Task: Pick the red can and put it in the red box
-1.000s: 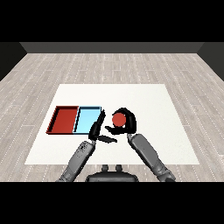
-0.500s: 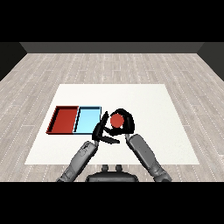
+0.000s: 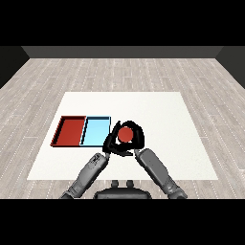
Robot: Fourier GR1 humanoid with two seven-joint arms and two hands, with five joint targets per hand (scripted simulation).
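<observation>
The red can (image 3: pixel 125 135) is probably a light, stiff metal cylinder with a smooth, somewhat slippery wall, so the best place to take it is around the middle of its side, not at the top. It sits inside the right robot hand (image 3: pixel 135 139), whose fingers are curled round it, so only the round red top is visible. The can is held near the middle of the tabletop (image 3: pixel 167 115), closer to its front edge, just beside the right end of the light blue tray (image 3: pixel 95 131). The red tray (image 3: pixel 71 131) lies beyond that, toward the left edge. The left robot hand (image 3: pixel 109 143) is close to the can's left side; whether its fingers are spread cannot be told.
</observation>
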